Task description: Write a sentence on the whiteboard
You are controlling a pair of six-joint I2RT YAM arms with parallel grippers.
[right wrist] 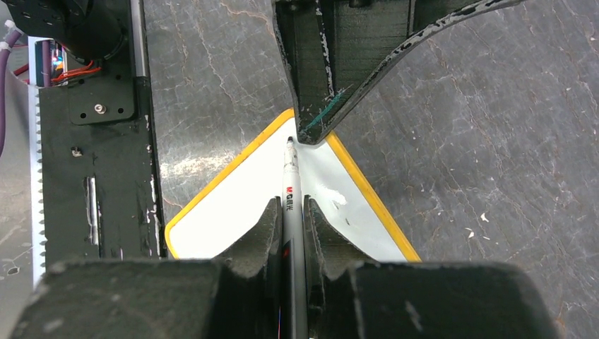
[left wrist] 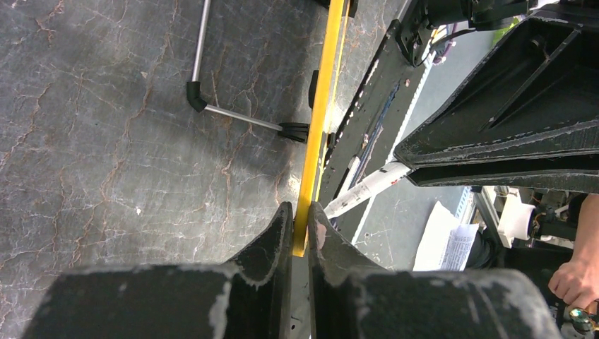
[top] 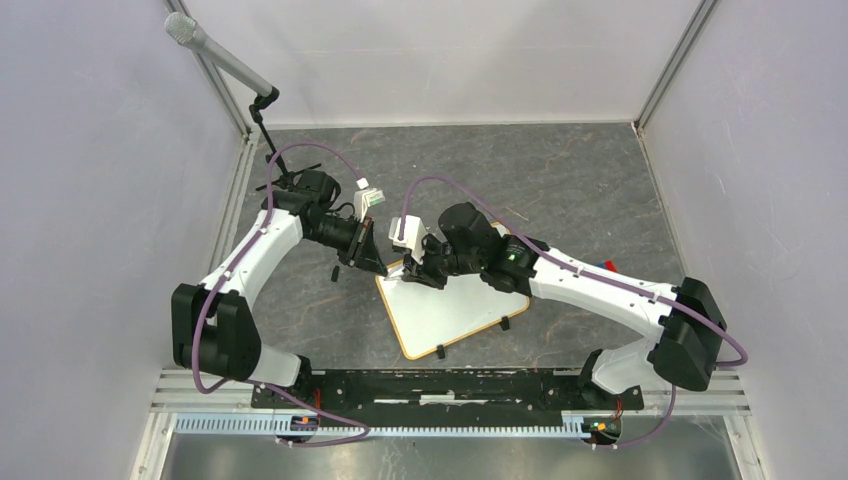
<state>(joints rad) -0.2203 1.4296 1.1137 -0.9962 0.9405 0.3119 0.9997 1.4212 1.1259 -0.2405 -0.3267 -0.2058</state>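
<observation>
Pinching the seemingly light, stiff whiteboard (top: pixel 450 310) at its far corner, the left gripper (left wrist: pixel 301 215) braces it; the right gripper (right wrist: pixel 291 212) clamps a marker (right wrist: pixel 290 180).

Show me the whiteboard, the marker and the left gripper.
whiteboard (top: pixel 455 312), top external view, bare white writing surface.
marker (right wrist: pixel 290 183), right wrist view, white barrel near the printed label.
left gripper (left wrist: pixel 301 215), left wrist view, midway between its fingertips.

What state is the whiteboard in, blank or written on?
Blank where it shows: no writing on the whiteboard in top or right wrist view. The right claw holds the marker over it; the arm hides part.
</observation>
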